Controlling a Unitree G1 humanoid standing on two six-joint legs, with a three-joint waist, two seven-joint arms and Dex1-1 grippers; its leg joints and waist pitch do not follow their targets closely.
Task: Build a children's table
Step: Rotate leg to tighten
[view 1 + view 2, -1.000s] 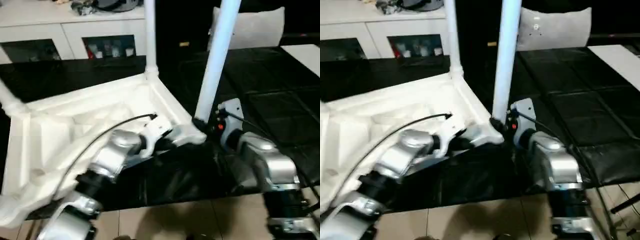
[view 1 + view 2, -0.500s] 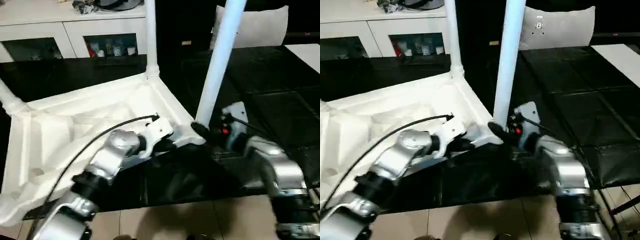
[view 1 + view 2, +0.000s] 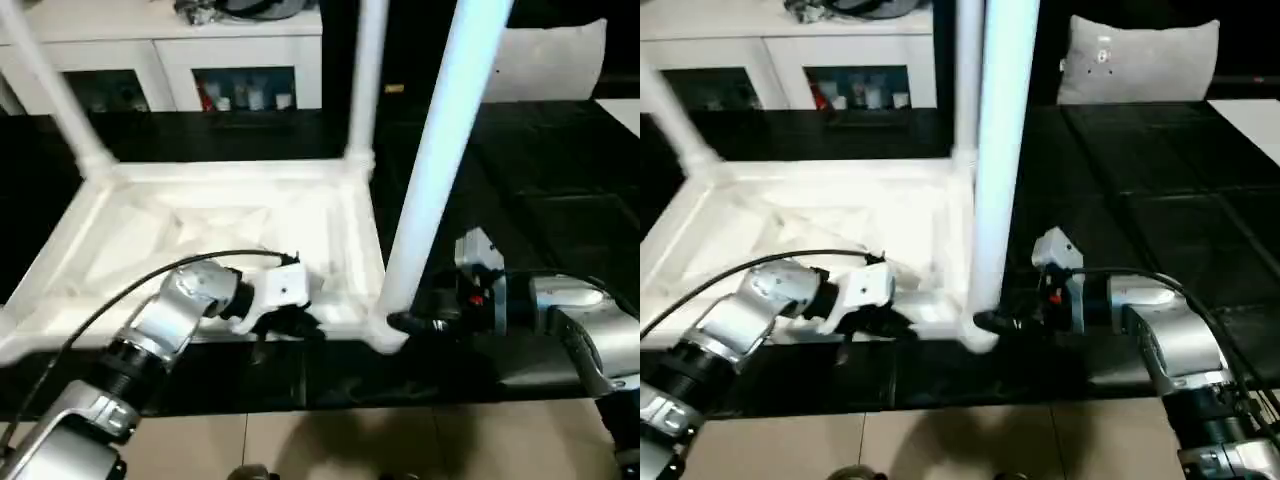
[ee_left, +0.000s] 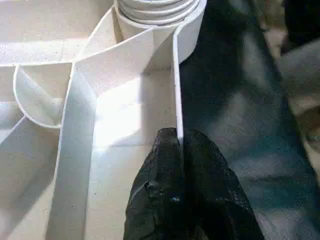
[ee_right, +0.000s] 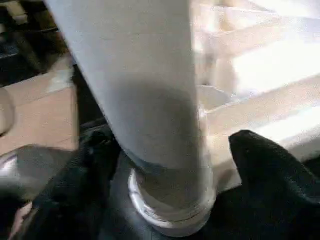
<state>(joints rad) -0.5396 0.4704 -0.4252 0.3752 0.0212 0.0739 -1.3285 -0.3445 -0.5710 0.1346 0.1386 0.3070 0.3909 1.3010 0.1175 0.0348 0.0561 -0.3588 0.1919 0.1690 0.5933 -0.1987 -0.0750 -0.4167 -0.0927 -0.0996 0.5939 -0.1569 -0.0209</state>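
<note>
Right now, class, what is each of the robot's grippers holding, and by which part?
The left gripper is shut on the table's thin side wall near a corner. The right gripper stands open around the base of a leg, holding nothing.

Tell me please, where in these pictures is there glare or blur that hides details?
Left eye view: the near leg is overexposed, and the tabletop underside glares so its ribs fade. Right wrist view: the leg is soft and out of focus, the ribs behind washed out. Left wrist view: sharp, with a bright patch on the rib wall beside the left gripper.
</note>
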